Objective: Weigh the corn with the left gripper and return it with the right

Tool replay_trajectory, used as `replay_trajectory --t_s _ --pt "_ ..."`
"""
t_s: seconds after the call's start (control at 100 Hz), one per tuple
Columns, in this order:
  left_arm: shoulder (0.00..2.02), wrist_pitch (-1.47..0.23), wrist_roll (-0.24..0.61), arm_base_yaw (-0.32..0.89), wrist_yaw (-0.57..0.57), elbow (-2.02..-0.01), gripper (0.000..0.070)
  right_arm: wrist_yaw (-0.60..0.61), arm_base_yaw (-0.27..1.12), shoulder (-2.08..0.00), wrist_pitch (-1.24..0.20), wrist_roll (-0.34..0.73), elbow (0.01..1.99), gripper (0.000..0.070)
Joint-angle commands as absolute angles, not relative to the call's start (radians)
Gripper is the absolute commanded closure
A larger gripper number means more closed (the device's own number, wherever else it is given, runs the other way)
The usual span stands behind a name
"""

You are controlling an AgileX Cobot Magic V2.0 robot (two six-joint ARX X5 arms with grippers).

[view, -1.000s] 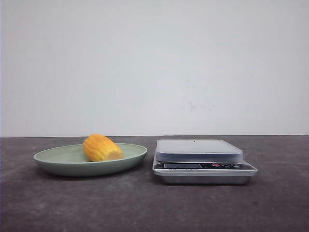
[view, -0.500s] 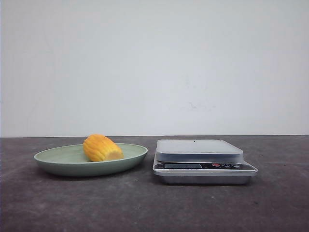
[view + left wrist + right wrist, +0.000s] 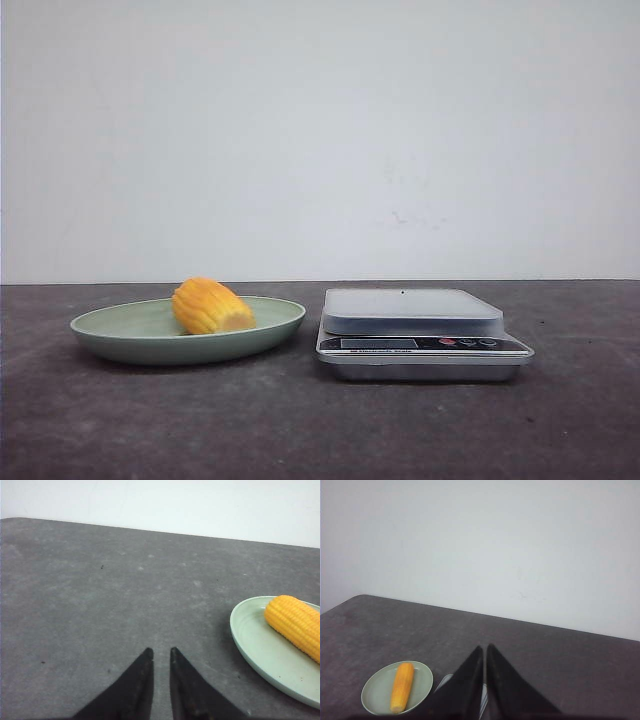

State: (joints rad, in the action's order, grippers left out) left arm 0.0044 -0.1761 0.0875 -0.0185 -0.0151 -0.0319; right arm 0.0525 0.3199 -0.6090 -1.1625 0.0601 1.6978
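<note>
Closest to you in the front view is the dark grey table (image 3: 300,430). Neither arm shows in that view. A bit farther back, you see a pale green plate (image 3: 120,343) on the left and a silver kitchen scale (image 3: 420,345) just beside it on the right. They sit close but do not touch. The corn (image 3: 208,306) lies on its side in the plate, and the top of the scale has nothing on it. Behind it all is a plain white wall (image 3: 320,140).

From the left wrist you see the left gripper (image 3: 160,655) above bare table, its two black fingers nearly together and holding nothing, with the plate and corn off to one side. From the right wrist, the right gripper (image 3: 484,649) is high up, pinched closed and holding nothing too.
</note>
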Motion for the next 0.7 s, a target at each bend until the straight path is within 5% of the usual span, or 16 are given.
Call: replay_trajectory --t_s 0.0,0.28,0.69 --pt "0.003 -0.161 0.072 -0.020 -0.019 -0.014 0.0685 0.053 0.323 -0.618 -1.153 0.072 1.715 0.0696" --pt "0.003 -0.161 0.072 -0.020 -0.019 -0.014 0.0685 0.061 0.202 -0.580 -1.077 -0.009 1.624 0.0696" --pt "0.003 -0.161 0.072 -0.020 -0.019 -0.014 0.0685 0.074 0.010 -0.144 -0.384 0.031 0.619 0.0696"
